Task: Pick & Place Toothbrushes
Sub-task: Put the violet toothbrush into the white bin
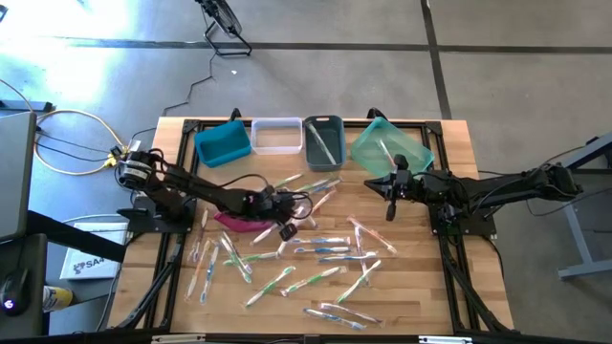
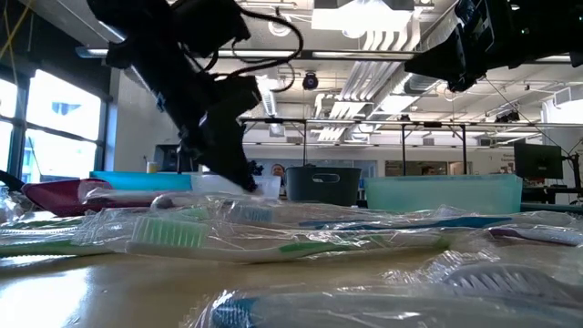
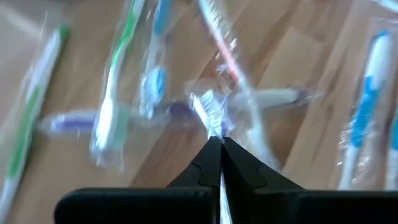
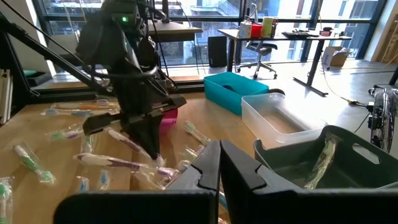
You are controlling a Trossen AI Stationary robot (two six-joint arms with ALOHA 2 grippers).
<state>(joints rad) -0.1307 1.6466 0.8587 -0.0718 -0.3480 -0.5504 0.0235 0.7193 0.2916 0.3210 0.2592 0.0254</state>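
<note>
Pretty bright overall, daylight from windows (image 4: 186, 18) plus ceiling lights (image 2: 364, 14). Left wrist view is motion-blurred; low view's foreground toothbrushes (image 2: 301, 241) are soft, wrappers glaring.

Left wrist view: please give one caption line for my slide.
Left gripper shut on a wrapped toothbrush, above more toothbrushes scattered on the table.
</note>
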